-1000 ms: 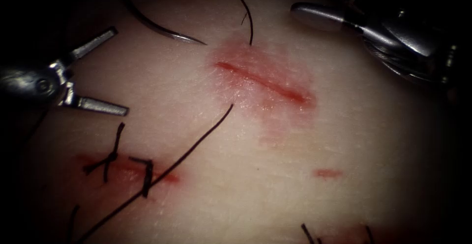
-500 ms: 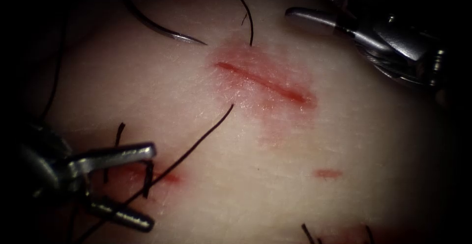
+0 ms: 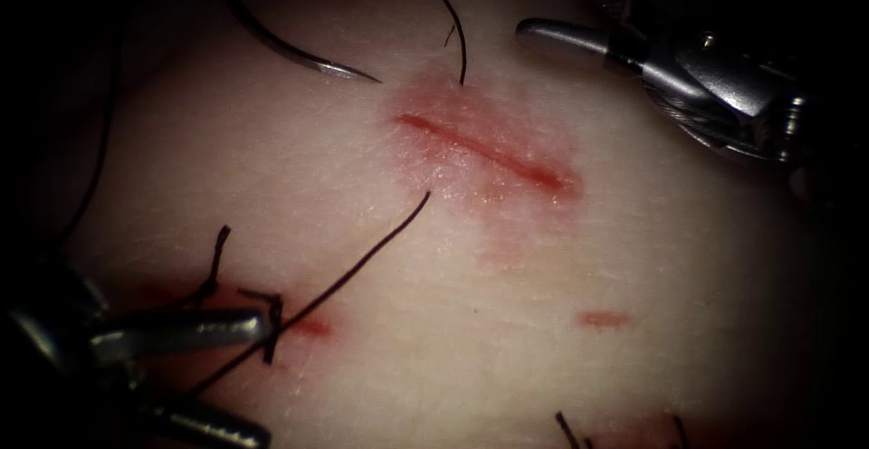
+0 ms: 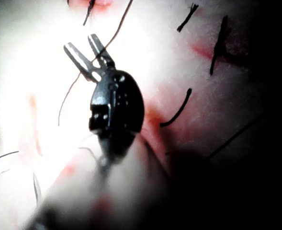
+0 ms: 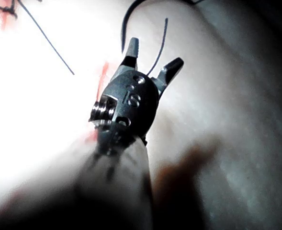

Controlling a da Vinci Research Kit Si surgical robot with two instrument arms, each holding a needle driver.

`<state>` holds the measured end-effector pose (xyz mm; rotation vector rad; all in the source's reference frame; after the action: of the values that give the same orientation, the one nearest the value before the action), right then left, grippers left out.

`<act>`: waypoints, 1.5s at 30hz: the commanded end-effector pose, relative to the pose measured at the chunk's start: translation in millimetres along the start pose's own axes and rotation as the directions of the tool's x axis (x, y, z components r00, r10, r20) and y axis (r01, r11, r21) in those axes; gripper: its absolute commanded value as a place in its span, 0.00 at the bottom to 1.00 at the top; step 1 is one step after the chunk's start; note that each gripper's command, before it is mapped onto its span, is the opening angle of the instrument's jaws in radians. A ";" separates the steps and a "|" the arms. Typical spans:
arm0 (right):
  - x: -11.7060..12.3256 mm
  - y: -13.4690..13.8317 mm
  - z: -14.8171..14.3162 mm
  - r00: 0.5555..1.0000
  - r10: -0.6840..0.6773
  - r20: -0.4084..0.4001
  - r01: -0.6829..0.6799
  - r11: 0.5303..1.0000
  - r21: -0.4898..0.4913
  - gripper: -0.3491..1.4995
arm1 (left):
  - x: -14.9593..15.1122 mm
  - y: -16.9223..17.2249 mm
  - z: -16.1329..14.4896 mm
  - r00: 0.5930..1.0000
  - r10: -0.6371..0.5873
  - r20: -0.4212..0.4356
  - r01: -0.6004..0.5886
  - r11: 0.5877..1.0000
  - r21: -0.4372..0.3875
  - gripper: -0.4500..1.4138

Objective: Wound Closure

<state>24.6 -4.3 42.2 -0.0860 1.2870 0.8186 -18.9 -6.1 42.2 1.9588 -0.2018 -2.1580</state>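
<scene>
- At the near left, our left end effector [image 3: 240, 377] is spreading its jaws wide over the stitched cut [image 3: 272, 322], straddling the loose thread [image 3: 353, 268] without gripping it; we judge it is lining up on that strand.
- Far left of the open cut [image 3: 484, 150], the needle [image 3: 290, 46] is lying free on the tissue [image 3: 507, 322], tip toward the cut, not in the tissue and held by neither tool.
- At the far right, our right end effector [image 5: 150, 60] is hanging released, jaws apart and grasping nothing, near a short thread end [image 3: 453, 23].
</scene>
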 end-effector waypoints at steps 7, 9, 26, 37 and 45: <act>0.2 -0.5 0.8 1.000 0.000 0.003 0.000 1.000 0.003 0.75 | -0.7 -0.4 0.2 0.999 0.036 0.007 -0.036 0.999 -0.017 0.00; 0.3 -1.0 0.7 1.000 -0.001 0.025 0.000 0.999 0.043 0.70 | -0.8 -1.5 0.5 0.999 0.051 0.013 -0.050 0.998 -0.022 0.00; 3.6 -11.1 0.3 0.914 -0.395 0.096 0.307 0.825 0.475 0.73 | -4.2 -5.1 4.1 0.997 0.076 0.013 -0.075 0.994 -0.076 0.00; 5.0 -13.5 1.0 0.801 -0.599 -0.014 0.531 0.699 0.480 0.37 | -4.1 -5.1 4.3 0.997 0.082 0.010 -0.081 0.993 -0.083 0.00; 5.4 -13.1 0.3 0.751 -0.660 -0.018 0.562 0.625 0.542 0.00 | -4.0 -5.5 4.5 1.000 0.025 0.013 -0.024 0.996 -0.084 0.50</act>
<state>31.8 -11.4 32.4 -0.0118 1.1440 -0.1391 -23.0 0.5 44.5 1.8809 -0.1273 -2.1681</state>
